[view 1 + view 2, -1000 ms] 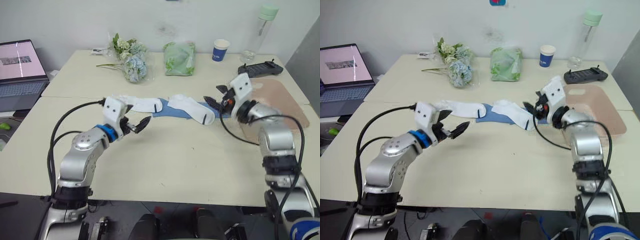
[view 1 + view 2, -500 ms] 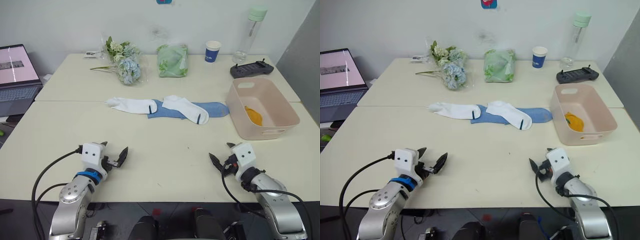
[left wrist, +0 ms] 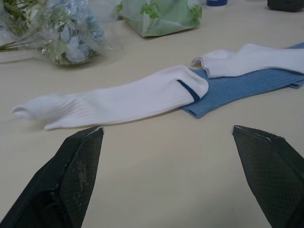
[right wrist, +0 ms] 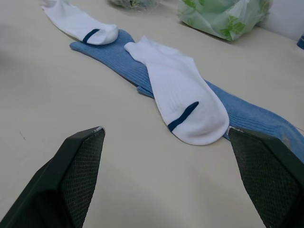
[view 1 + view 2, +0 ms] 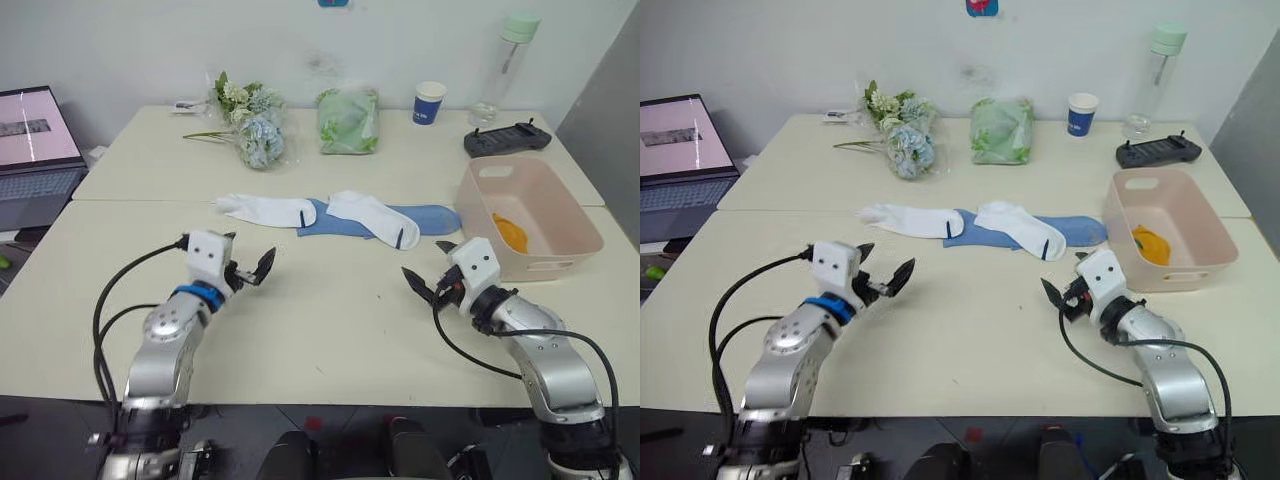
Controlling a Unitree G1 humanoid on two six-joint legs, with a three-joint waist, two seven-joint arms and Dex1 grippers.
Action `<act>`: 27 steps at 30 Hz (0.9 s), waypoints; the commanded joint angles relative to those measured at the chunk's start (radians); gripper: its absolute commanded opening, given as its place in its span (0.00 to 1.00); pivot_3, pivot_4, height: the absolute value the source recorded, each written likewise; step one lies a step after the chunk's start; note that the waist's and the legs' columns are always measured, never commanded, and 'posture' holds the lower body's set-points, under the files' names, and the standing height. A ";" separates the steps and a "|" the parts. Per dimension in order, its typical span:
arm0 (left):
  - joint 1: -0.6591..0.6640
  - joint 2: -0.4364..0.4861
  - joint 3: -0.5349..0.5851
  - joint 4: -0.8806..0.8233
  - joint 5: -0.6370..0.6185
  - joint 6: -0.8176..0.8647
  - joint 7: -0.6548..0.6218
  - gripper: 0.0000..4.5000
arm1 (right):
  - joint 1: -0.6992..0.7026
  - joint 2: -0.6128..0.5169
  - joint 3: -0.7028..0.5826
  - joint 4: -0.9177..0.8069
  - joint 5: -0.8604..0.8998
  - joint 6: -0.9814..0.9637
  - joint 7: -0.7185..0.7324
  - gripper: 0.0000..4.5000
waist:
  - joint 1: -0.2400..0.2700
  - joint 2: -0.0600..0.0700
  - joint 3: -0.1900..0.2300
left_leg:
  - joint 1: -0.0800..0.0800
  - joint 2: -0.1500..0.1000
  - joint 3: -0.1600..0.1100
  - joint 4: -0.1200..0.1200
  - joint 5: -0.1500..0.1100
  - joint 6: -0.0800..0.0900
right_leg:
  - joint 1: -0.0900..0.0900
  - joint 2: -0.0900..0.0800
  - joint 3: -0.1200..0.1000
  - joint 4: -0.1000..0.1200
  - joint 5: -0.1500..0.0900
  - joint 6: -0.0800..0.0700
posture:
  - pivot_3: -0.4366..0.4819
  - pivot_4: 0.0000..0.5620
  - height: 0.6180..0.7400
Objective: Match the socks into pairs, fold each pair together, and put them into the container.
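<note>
Socks lie in a row across the middle of the cream table (image 5: 330, 340): a white ankle sock with a dark stripe (image 5: 262, 208) on my left, a second white ankle sock with a dark stripe (image 5: 373, 217) toward my right, and light blue ribbed sock fabric (image 5: 425, 216) stretched underneath both of them. The left white sock's striped end rests on the blue fabric's left end, and the right white sock lies tilted across its middle. A mustard-yellow sock bundle (image 5: 509, 232) sits inside the pale pink rectangular plastic tub (image 5: 540, 255), which stands on the table at my right, just beyond the blue fabric's end.

My left gripper (image 5: 250, 272) hovers over bare table on the near side of the left white sock, fingers spread wide and holding nothing. My right gripper (image 5: 428, 276) hangs near the tub's front corner, also spread apart and empty.

Along the far edge stand a wrapped bunch of pale blue flowers (image 5: 252, 133), a green patterned cloth bundle (image 5: 348, 120) and a blue-and-white paper cup (image 5: 429, 102).
</note>
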 commanded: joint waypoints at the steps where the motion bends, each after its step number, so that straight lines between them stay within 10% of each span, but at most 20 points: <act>1: -0.182 -0.016 -0.042 0.185 0.023 -0.010 -0.024 1.00 | -0.066 0.001 -0.020 0.036 0.012 -0.031 -0.006 0.98 | 0.000 0.000 0.000 | 0.000 0.000 0.000 0.001 0.000 0.000 | 0.000 0.000 -0.001 0.000 0.000 0.000 | 0.48 0.27 1.00; 12: -0.505 -0.104 -0.119 0.760 0.144 -0.184 -0.006 1.00 | -0.063 0.047 0.024 -0.018 -0.004 -0.010 -0.067 0.98 | -0.006 0.000 0.000 | -0.002 -0.001 -0.001 0.001 0.000 0.000 | -0.002 0.000 0.000 0.000 0.001 0.000 | 0.48 0.27 1.00; 27: -0.550 -0.129 -0.029 0.869 0.110 -0.302 0.047 0.02 | -0.016 0.049 0.024 -0.072 -0.010 0.023 -0.099 1.00 | -0.005 -0.001 0.000 | -0.002 -0.001 -0.001 0.001 0.000 0.000 | -0.002 0.000 0.000 0.000 0.001 0.000 | 0.48 0.27 1.00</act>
